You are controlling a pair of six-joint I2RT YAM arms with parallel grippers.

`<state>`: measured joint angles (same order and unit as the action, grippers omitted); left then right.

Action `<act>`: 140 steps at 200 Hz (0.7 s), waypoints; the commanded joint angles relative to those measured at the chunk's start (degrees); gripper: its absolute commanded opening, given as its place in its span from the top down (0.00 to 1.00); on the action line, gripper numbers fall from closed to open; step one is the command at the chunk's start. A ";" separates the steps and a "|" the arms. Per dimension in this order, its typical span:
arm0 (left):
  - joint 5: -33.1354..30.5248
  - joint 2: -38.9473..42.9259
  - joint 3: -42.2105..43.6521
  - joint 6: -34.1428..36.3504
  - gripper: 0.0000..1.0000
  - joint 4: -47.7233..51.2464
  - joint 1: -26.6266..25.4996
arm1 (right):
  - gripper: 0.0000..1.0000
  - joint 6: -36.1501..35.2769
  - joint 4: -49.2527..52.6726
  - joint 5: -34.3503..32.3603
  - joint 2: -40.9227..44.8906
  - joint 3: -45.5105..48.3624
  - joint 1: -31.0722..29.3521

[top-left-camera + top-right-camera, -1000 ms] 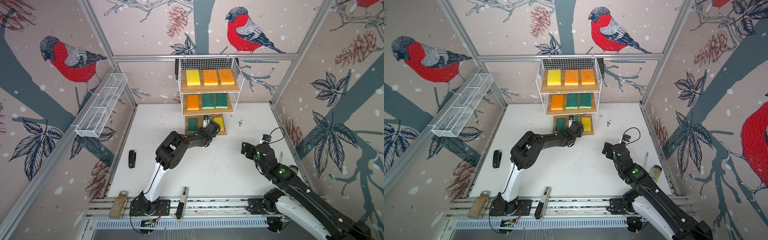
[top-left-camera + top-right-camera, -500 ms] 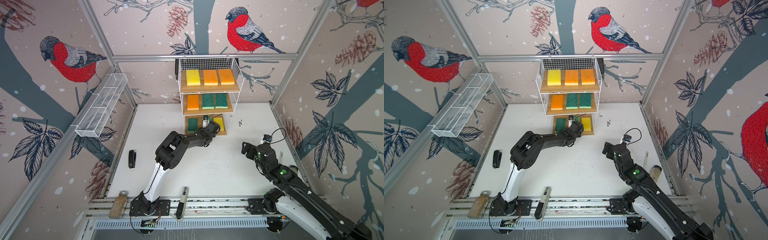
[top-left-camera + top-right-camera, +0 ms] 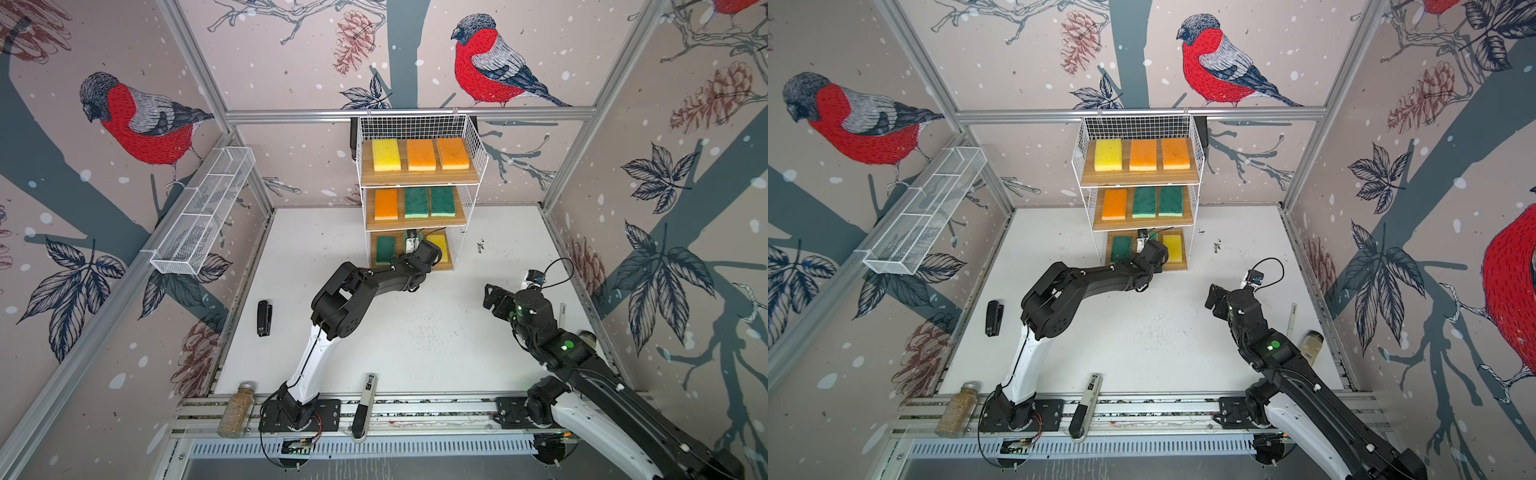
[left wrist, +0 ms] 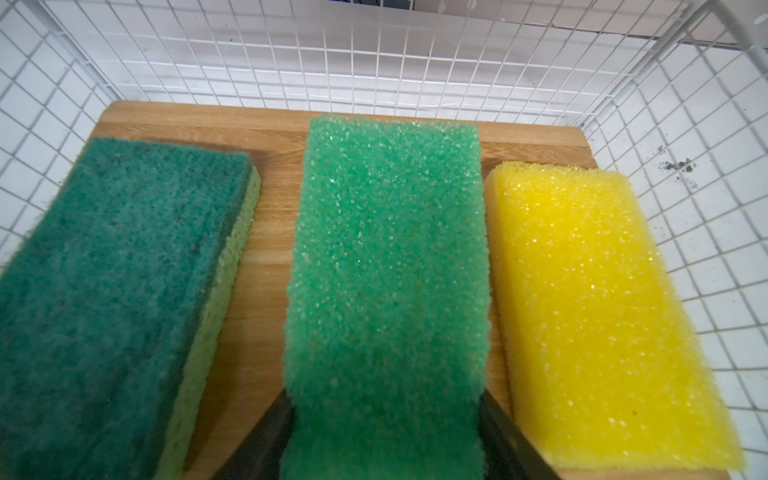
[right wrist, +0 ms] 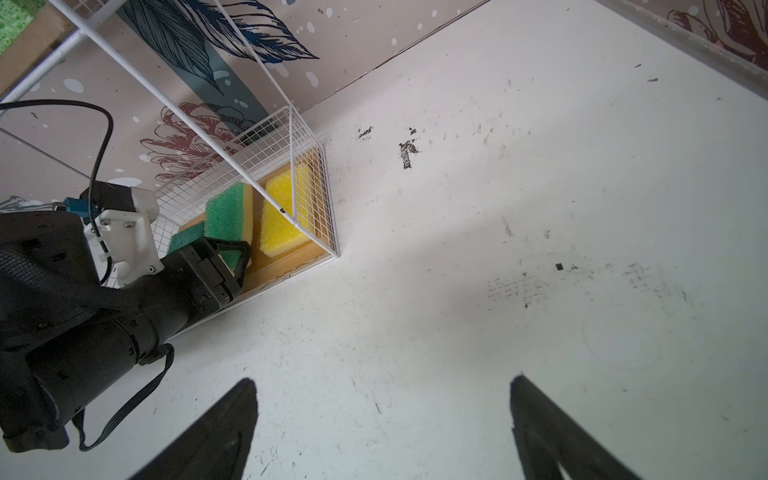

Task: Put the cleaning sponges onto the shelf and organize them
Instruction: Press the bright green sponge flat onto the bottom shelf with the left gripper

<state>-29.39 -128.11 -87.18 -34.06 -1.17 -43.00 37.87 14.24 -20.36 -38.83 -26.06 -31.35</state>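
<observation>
Left pincer: clamped on light green sponge, bottom board of shelf, between dark green sponge and yellow sponge.
Right pincer: apart, empty, above surface.

The shelf on the white worktop carries a yellow sponge and two orange sponges on top, and a third orange sponge beside two green sponges in the middle. Below, the left arm reaches between a dark green sponge and another yellow sponge. The right tool hangs over the worktop, well apart.
</observation>
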 commanded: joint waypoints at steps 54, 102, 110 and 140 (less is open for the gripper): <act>-2.37 -0.33 -0.51 0.93 0.40 3.36 0.18 | 0.06 0.72 0.19 0.32 0.58 0.66 0.05; -1.99 -1.36 -1.55 0.48 0.39 4.16 0.20 | 0.06 0.82 0.74 -0.01 1.39 0.84 0.03; -1.99 -1.29 -1.43 0.38 0.39 4.10 0.20 | 0.06 0.80 0.82 -0.03 1.55 0.93 0.01; -1.99 -0.95 -0.93 0.06 0.38 4.07 0.16 | 0.06 0.90 0.81 -0.05 1.68 1.10 0.06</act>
<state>-31.03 -129.14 -88.33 -34.04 1.96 -42.94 37.89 15.11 -20.36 -37.26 -25.10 -31.35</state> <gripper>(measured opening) 0.622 0.943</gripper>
